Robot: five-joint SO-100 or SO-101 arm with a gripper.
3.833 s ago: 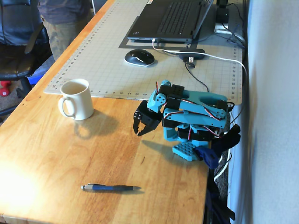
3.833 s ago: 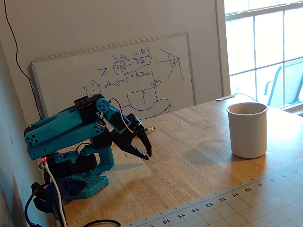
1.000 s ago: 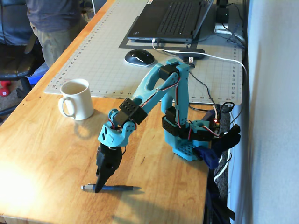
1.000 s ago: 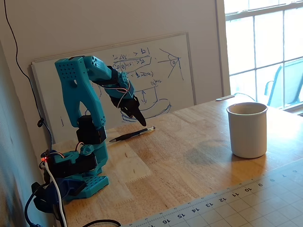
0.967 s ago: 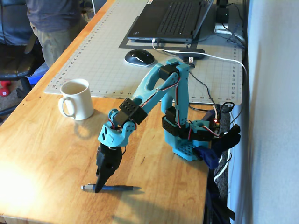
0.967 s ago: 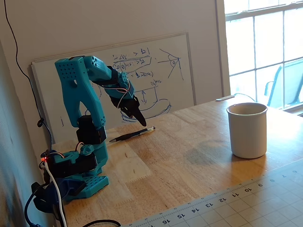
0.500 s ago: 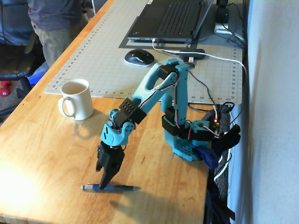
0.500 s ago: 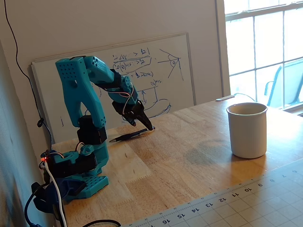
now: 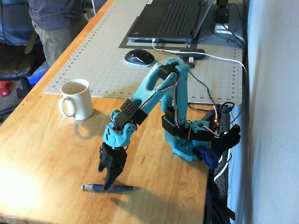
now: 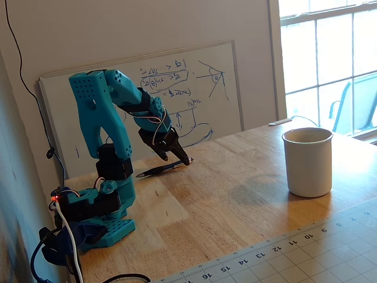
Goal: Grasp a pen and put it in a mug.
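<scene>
Because the tool [image 9: 108, 183] stands tip-down on the pen [image 9: 110, 188] with its fingers slightly spread around the barrel, not yet pinching, a closing squeeze could roll the pen along the bench [image 9: 46, 158] and miss. Count: one pen, lying flat; one mug [image 9: 76, 99], well apart; one arm.

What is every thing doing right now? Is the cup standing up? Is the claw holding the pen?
Pen: lying flat on the table, not lifted.
Claw: down at the pen, fingers either side; not gripping it.
Mug: upright, nothing visible inside.
Laptop: open.
Mouse: resting on the mat.
</scene>
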